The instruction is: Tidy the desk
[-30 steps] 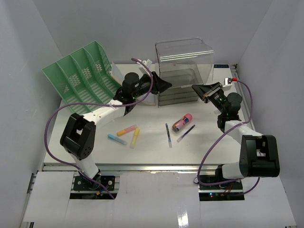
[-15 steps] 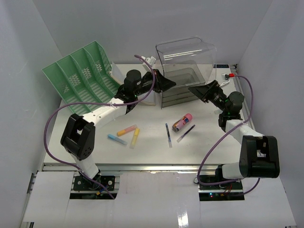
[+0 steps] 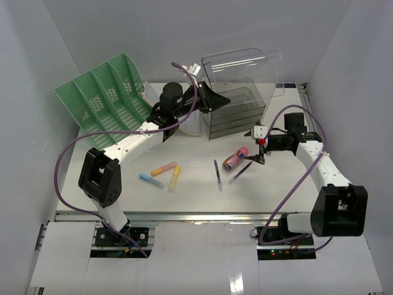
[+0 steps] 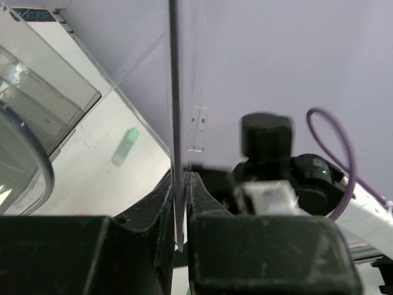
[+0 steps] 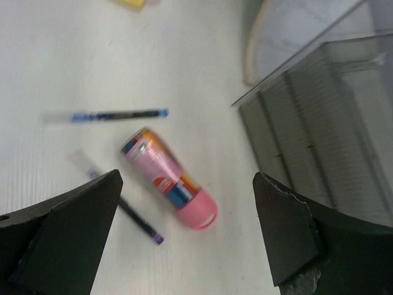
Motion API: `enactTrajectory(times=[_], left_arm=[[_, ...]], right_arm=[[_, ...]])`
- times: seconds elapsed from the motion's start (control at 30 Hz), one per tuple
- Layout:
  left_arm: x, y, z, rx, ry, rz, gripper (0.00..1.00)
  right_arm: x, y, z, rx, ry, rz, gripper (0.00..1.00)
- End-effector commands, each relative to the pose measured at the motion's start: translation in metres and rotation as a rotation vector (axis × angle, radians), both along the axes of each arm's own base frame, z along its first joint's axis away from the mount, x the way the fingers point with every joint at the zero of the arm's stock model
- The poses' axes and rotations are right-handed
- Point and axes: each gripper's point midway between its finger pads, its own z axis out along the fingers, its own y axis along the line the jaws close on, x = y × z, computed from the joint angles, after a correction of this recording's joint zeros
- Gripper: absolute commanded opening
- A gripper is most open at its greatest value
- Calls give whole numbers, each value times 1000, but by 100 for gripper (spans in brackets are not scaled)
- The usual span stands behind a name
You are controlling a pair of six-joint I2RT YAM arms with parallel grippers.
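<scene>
**Clear cover pinched, pink tube under open jaws**

The desk [image 3: 288,184] fills the middle of the overhead view, a flat matte white top with a metal rail along its lower edge and pale walls around it.

At upper left a mint-green plastic file sorter [image 3: 104,98] leans back, its slanted dividers pierced with a lattice. At upper centre stands a smoky grey see-through drawer unit [image 3: 236,120], box-shaped with stacked trays. Over it rises a clear cover [image 3: 242,67] of thin glossy plastic with rounded corners. The left gripper [image 3: 222,99] is clamped on that cover. In its wrist view the black, scuffed fingers [image 4: 153,233] squeeze the sheet's edge between them. A pale green marker [image 4: 125,146] lies on the white surface beyond.

The right gripper [image 3: 261,157] hangs with its fingers spread wide and nothing between them, right of centre. Below it lies a pink tube [image 5: 169,184], a cylinder with a rounded pink cap and a colourful printed wrap whose writing is too blurred to read. Beside the tube lie a slim blue pen [image 5: 116,115] and a purple pen [image 5: 123,206].

At lower left of centre three chunky highlighters lie close together: orange [image 3: 164,168], yellow [image 3: 174,178] and blue [image 3: 151,180].
</scene>
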Motion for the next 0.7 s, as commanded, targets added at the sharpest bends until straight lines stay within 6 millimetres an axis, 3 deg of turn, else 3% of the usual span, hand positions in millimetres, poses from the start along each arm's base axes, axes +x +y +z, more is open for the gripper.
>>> enactTrajectory(times=[0.0, 0.13, 0.5, 0.67], left_arm=[[4, 13, 49, -77, -32, 51, 0], [2, 16, 52, -80, -23, 52, 0], [-1, 19, 56, -100, -6, 48, 0], [-3, 20, 53, -111, 5, 42, 0]], right_arm=[[-51, -22, -62, -329, -269, 356, 93], [-35, -20, -73, -392, -312, 379, 93], [-14, 20, -94, -491, -383, 446, 89], [-1, 27, -107, -546, -372, 459, 85]])
